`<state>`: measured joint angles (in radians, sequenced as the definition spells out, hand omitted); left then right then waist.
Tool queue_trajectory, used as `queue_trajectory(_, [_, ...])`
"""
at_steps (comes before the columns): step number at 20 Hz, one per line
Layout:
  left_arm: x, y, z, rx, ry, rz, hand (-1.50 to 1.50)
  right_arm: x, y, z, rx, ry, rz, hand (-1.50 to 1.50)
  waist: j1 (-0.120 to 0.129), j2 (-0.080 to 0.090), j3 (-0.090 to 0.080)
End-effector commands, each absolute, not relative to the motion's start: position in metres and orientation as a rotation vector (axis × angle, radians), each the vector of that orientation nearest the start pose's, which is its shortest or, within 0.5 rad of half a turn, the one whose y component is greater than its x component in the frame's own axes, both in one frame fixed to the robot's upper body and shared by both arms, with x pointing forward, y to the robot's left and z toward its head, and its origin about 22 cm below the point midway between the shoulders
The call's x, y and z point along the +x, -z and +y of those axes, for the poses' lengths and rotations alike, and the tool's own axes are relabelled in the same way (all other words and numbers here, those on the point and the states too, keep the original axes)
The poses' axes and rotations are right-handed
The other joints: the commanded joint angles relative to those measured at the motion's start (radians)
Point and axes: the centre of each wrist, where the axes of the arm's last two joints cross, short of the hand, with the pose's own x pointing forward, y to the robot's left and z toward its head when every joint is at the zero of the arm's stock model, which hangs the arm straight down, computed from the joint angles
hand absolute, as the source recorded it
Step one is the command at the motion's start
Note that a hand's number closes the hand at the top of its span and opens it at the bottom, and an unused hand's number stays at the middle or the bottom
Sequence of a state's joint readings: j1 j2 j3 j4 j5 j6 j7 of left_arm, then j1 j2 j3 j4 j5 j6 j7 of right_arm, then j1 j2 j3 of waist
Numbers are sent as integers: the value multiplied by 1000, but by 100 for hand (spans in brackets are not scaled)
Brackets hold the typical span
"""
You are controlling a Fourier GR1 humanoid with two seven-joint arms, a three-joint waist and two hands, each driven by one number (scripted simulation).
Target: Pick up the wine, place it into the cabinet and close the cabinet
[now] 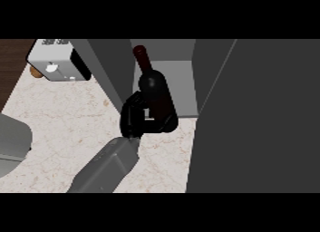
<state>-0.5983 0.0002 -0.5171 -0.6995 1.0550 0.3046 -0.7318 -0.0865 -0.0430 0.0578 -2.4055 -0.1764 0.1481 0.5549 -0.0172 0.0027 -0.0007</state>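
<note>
The wine bottle [155,88] is dark, with a dark red neck pointing up and away into the cabinet's opening. My left hand [137,118] is shut on the bottle's lower part, its forearm rising from the lower edge. The grey cabinet [179,74] stands at the back right with a pale shelf floor showing inside. Its open door [263,118] is a large dark panel covering the right side of the view. A second grey panel [112,74] stands just left of the bottle. My right hand does not show.
A white toaster [55,63] with a black side sits at the back left, with a small brown thing [36,71] beside it. A light grey rounded object [5,145] lies at the left edge. Marbled counter [68,118] spreads left of my arm.
</note>
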Motion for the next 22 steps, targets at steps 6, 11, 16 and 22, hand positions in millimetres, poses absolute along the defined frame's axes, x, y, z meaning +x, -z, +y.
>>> queue_trajectory(6, [365,25,82,-284,-457,-1651,150,178,-191,-218,294,-285,-1946,-150,-13,4,0])
queue_trajectory(11, [380,18,89,-268,-473,-1642,150,169,-180,-222,302,-265,-1946,-150,-8,2,1])
queue_trajectory(16, [406,-14,82,-247,-444,-1617,150,187,-176,-215,289,-285,-1925,-150,-14,7,0])
queue_trajectory(22, [415,-16,88,-228,-425,-1578,150,170,-180,-215,304,-282,-1960,-150,-36,12,0])
